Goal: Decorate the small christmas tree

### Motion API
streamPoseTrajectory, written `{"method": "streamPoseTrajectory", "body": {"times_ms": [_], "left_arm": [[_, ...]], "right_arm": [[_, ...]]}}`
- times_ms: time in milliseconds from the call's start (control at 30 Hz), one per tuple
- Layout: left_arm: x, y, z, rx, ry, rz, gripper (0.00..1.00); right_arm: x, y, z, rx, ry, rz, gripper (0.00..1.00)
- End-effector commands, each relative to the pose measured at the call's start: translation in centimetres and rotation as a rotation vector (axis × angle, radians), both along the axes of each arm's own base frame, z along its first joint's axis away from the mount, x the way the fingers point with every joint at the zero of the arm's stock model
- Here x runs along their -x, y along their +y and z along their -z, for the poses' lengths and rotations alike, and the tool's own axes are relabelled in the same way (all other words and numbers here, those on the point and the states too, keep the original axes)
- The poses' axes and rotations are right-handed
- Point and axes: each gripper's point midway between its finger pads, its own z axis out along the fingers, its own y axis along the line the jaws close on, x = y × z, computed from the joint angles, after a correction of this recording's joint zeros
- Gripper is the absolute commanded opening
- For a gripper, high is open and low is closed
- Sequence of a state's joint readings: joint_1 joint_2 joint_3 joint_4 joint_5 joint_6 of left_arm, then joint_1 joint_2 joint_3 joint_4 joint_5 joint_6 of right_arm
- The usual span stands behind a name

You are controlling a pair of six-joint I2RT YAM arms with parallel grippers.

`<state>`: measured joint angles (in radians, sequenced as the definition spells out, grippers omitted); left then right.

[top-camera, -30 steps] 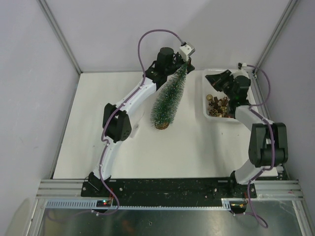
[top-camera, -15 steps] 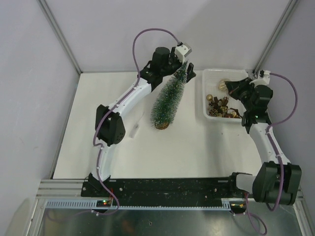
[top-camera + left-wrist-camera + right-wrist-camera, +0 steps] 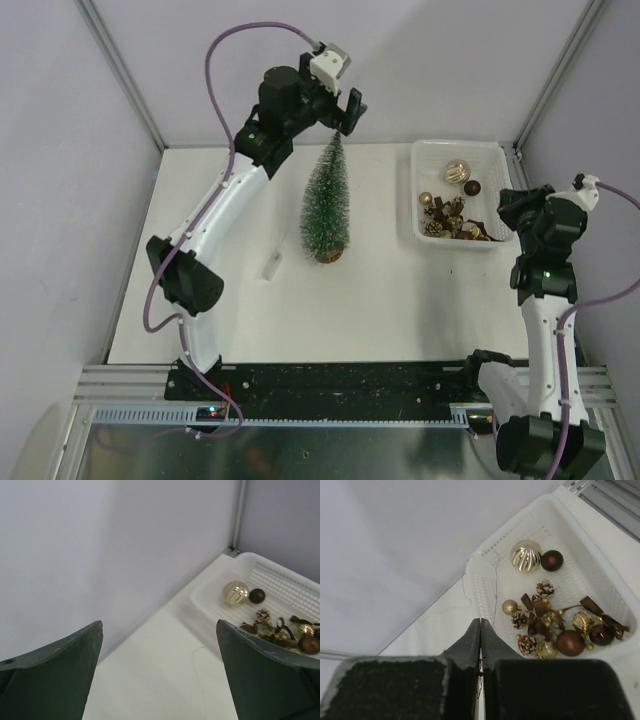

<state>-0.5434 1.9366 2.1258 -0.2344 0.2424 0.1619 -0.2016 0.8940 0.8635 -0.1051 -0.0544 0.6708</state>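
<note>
The left pincer [image 3: 344,109] is being held released above the upright small christmas tree [image 3: 325,205], while the right pincer [image 3: 480,626] is being held clenched beside the basket [image 3: 455,146].

A white worktop [image 3: 400,310] boxed in by plain walls [image 3: 450,60].
Around me the walls were pale lilac-grey, joined by slim aluminium posts [image 3: 120,70]; the light fell soft and even, and a metal rail [image 3: 130,385] ran along the near edge.

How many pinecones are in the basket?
3. One pinecone near the big gold ball; a second pinecone beside the small gold ball; a third pinecone at the pile's near edge. More may hide under ribbons.
</note>
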Motion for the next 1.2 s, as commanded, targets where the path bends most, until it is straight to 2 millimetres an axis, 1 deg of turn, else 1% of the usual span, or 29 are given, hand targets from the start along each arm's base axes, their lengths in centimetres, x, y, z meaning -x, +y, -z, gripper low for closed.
{"method": "streamPoseTrajectory", "body": {"times_ms": [0, 100, 133, 167, 267, 400, 500, 600, 667, 767, 867, 967, 1000, 1067, 1133, 1167], "left_arm": [[0.3, 4.4, -4.0, 0.007, -0.088, -0.181, 1.00], [0.2, 5.7, -2.7, -0.012, -0.061, -0.239, 1.00], [0.4, 6.0, -2.4, -0.015, -0.053, -0.245, 1.00], [0.6, 6.2, -2.2, -0.016, -0.047, -0.249, 1.00], [1.3, 6.3, -1.6, -0.008, -0.022, -0.241, 1.00], [1.5, 6.1, -1.3, 0.007, -0.002, -0.236, 1.00], [1.1, 5.7, -1.1, 0.008, 0.001, -0.242, 1.00], [0.2, 5.7, -1.2, 0.010, -0.006, -0.270, 1.00], [-0.5, 5.7, -1.3, 0.009, -0.012, -0.287, 1.00], [-1.1, 5.5, -0.9, 0.005, -0.009, -0.300, 1.00], [-1.0, 5.5, -0.5, 0.006, 0.003, -0.302, 1.00], [-0.4, 5.4, -0.1, 0.014, 0.023, -0.282, 1.00], [0.3, 5.1, -0.4, 0.024, 0.027, -0.252, 1.00], [2.2, 3.8, 0.1, 0.026, 0.051, -0.142, 1.00], [4.1, 2.2, 1.2, 0.009, 0.083, -0.046, 1.00], [4.8, 1.6, 1.9, -0.006, 0.096, -0.021, 1.00]], "right_arm": [[3.1, -0.1, 0.1, 0.005, 0.082, 0.031, 0.00], [5.5, 1.3, -0.5, 0.031, 0.099, -0.012, 0.00], [6.3, 1.4, -0.7, 0.052, 0.104, 0.000, 0.00], [7.3, 1.9, -1.1, 0.069, 0.105, -0.006, 0.00], [10.1, 2.0, -2.1, 0.094, 0.100, 0.022, 0.00], [14.5, 1.6, -4.3, 0.117, 0.078, 0.061, 0.00], [17.2, 2.3, -6.5, 0.123, 0.020, 0.030, 0.00], [19.9, 3.7, -8.7, 0.123, -0.049, -0.045, 0.00], [21.4, 4.6, -9.3, 0.127, -0.052, -0.092, 0.00], [23.6, 5.8, -9.5, 0.152, -0.012, -0.168, 0.00], [25.2, 6.5, -9.2, 0.189, 0.047, -0.219, 0.00], [26.1, 7.6, -8.8, 0.203, 0.086, -0.293, 0.00], [26.2, 8.1, -8.8, 0.200, 0.083, -0.315, 0.00], [25.9, 8.7, -8.9, 0.188, 0.074, -0.346, 0.00], [25.4, 9.4, -9.5, 0.168, 0.053, -0.378, 0.00], [25.3, 9.7, -10.1, 0.159, 0.031, -0.389, 0.00]]}}
